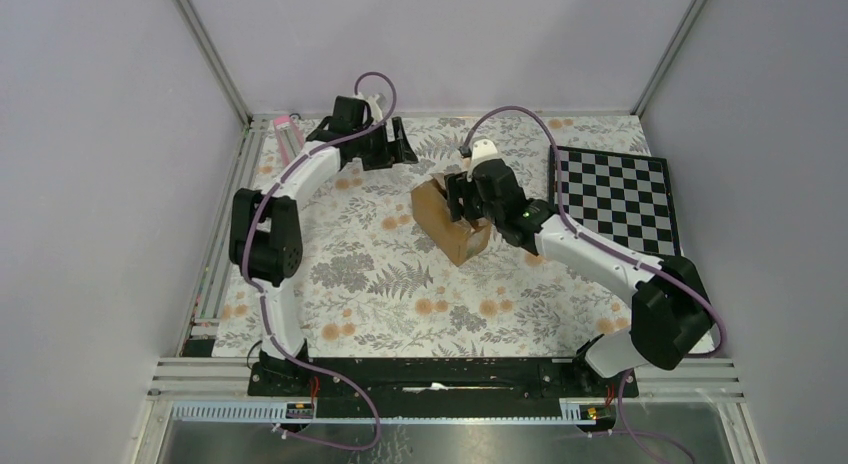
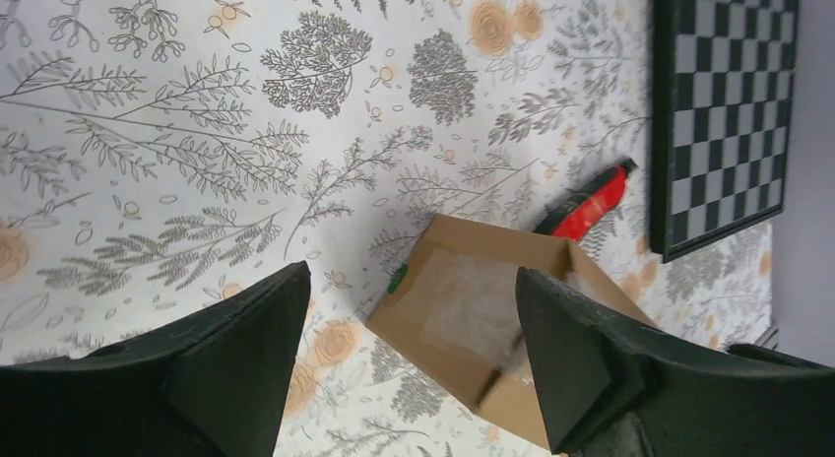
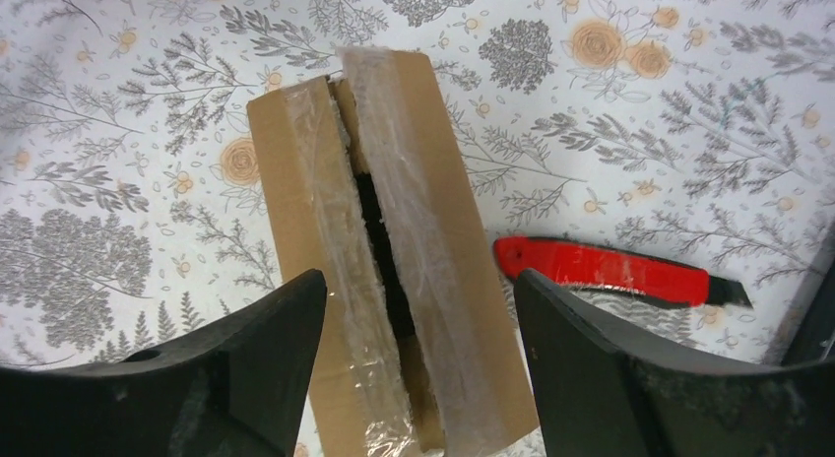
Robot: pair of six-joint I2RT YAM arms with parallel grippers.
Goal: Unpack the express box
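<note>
The express box (image 1: 445, 224) is a small brown carton lying on the floral mat mid-table. In the right wrist view the box (image 3: 438, 230) has its taped top seam slit, with a dark gap between the flaps. My right gripper (image 1: 462, 197) hovers open just above the box, and its jaws (image 3: 418, 368) straddle the seam without touching it. My left gripper (image 1: 398, 149) is open and empty at the back of the mat, apart from the box. Its view shows the box (image 2: 473, 304) below and between the spread fingers (image 2: 246, 349).
A red utility knife (image 3: 610, 272) lies on the mat right beside the box, also in the left wrist view (image 2: 591, 203). A black-and-white chessboard (image 1: 615, 199) lies at the right. A pink object (image 1: 287, 134) stands at the back-left corner. Walls enclose the table.
</note>
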